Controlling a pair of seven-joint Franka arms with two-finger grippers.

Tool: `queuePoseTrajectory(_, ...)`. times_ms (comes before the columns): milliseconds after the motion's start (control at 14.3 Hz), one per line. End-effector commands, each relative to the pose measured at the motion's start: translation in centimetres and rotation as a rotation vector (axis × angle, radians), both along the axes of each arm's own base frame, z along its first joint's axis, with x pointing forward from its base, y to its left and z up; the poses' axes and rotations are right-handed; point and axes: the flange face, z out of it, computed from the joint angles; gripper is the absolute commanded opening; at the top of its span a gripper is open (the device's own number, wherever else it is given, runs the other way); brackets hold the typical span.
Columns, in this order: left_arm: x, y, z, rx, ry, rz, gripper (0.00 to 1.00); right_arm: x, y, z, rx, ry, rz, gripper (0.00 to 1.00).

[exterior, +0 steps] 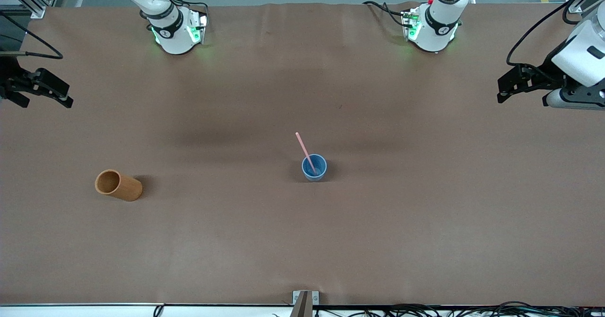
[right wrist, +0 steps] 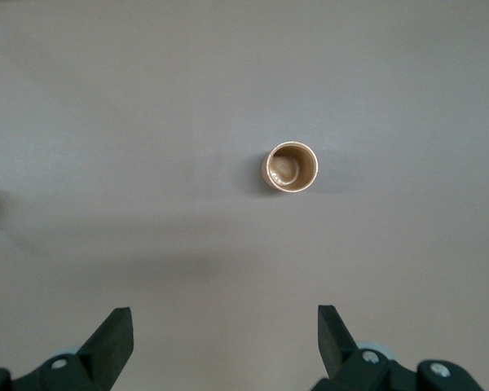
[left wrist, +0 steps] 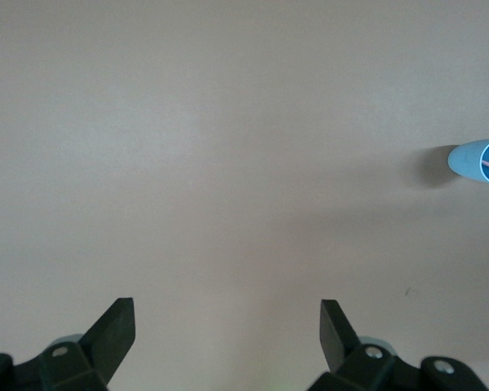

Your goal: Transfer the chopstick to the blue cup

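While the chopstick leans in the blue cup mid-table, both tools, left and right, hang wide apart over the table's ends.

1 orange-brown cylinder cup stands upright on the brown table covering, toward the right arm's end of the table, with its mouth open and nothing visible inside. From above its inner base appears pale and glossy. 1 small metal bracket sits at the table's near edge. Black cables run along that near edge, toward the left arm's end.
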Motion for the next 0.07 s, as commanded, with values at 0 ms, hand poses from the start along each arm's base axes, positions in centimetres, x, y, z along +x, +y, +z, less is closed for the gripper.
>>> queuePoseTrajectory(0,0.23,-0.18,0.50,-0.012,-0.010,-0.008,1.00,-0.03,0.18,0.02,0.020,0.014,0.006,1.00)
